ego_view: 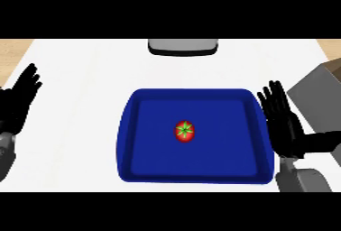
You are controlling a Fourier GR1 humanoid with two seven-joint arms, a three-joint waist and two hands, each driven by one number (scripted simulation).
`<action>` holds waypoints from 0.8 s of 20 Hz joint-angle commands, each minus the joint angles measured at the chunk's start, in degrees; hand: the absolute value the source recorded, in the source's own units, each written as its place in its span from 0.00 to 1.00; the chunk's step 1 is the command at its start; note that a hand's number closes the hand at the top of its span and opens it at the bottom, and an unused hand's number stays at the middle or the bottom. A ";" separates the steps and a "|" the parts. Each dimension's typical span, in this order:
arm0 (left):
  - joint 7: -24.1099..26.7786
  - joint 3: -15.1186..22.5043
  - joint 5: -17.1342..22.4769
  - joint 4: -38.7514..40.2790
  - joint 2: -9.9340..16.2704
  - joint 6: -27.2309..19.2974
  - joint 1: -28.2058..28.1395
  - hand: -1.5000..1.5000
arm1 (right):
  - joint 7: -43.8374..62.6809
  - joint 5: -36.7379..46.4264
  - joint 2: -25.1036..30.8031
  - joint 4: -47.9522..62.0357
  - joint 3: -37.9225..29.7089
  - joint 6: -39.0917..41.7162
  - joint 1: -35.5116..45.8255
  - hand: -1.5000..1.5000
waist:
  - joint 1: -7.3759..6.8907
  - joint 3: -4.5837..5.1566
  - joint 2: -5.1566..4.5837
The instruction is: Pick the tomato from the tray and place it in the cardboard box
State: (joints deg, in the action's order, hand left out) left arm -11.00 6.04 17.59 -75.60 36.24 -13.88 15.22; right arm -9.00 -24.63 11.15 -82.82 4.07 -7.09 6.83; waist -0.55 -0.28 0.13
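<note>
Tomato waits in blue tray as both of my robot's hands stand open at the counter.

From my remote seat I see the tomato (184, 131), red with a green star-shaped calyx, lying near the middle of the blue tray (131, 135) on the white counter (86, 67). My right hand (281, 119) is released, fingers straight and pointing up, just beside the tray's right rim. My left hand (20, 97) rests open at the view's left edge, well apart from the tray. The cardboard box (320, 92) shows only in part at the right edge. A grey object (183, 46) sits at the counter's far side. I can read no label or writing anywhere.
</note>
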 commanded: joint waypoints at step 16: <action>14.24 10.60 -6.77 -12.10 -4.23 7.71 -0.21 0.50 | 27.11 53.52 23.84 -29.35 16.44 -19.92 -4.57 0.00 | 2.60 0.69 0.69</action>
State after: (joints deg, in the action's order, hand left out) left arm 2.53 15.41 11.87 -86.68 33.28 -6.00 14.87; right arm 11.66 17.92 31.32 -106.05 14.63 -27.60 4.59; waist 2.35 0.57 1.07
